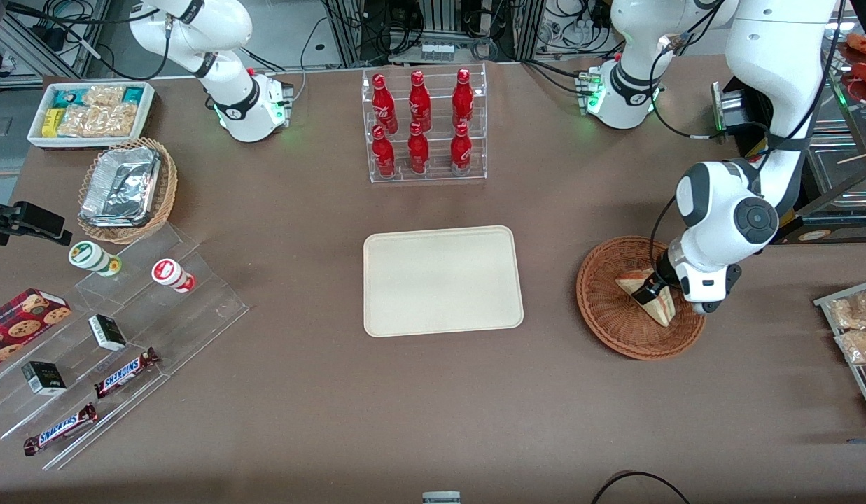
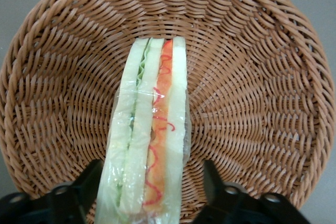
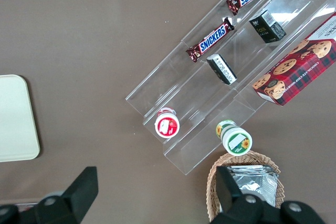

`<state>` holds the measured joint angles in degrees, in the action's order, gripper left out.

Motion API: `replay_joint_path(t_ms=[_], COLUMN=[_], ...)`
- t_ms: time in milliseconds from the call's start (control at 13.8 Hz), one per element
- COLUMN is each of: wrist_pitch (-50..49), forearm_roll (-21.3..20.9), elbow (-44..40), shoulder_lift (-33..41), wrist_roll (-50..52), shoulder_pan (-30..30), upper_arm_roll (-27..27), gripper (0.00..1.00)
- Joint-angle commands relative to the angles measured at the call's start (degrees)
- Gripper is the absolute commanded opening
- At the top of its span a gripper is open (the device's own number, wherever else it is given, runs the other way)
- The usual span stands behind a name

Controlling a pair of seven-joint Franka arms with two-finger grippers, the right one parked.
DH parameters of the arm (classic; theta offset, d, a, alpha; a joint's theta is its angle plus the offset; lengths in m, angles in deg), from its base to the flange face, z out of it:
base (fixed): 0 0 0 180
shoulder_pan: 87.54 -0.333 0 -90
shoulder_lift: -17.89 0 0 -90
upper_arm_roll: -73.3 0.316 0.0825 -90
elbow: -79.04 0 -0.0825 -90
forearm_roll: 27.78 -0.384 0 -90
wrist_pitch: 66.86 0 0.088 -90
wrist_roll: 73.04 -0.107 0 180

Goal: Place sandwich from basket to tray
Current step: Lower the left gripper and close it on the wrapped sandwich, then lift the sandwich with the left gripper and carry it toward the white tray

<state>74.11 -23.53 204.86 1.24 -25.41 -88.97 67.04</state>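
Observation:
The sandwich (image 1: 630, 283), a plastic-wrapped wedge of pale bread with a red and green filling stripe, lies in the round reddish-brown wicker basket (image 1: 601, 308) toward the working arm's end of the table. My left gripper (image 1: 647, 290) is down in the basket, open, with one finger on each side of the sandwich (image 2: 152, 124). In the left wrist view a gap shows between one black finger (image 2: 212, 182) and the wrap, and the other finger (image 2: 86, 184) is at the wrap's edge. The basket's weave (image 2: 252, 77) surrounds them. The beige tray (image 1: 443, 280) lies bare mid-table.
A clear rack of red bottles (image 1: 422, 126) stands farther from the front camera than the tray. Toward the parked arm's end sit a tan basket with foil containers (image 1: 124, 189), a white snack bin (image 1: 89, 112) and acrylic steps with candy bars (image 1: 124, 374).

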Motion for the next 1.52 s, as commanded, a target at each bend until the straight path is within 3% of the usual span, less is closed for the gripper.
replay_joint_path(t_ms=[0,362,652,1087,1449], wrist_pitch=[0.27,-4.37,-20.18,-23.29,-23.29], forearm_roll=[-0.2,-1.35,-2.39,-6.18,-5.92], elbow=[-0.23,-2.32,-16.36,-22.98,-33.16], shoulder_lift=[0.04,2.32,0.4,-4.0,-13.22], wrist_roll=[-0.35,-6.66,-12.39,-12.57,-8.1], shoulder_pan=[-0.33,-0.33,0.9,11.43,21.45], upper_arm_roll=[-0.15,-0.24,-0.76,-0.85,-0.85], gripper=[0.0,0.0,0.0,0.0,0.0])
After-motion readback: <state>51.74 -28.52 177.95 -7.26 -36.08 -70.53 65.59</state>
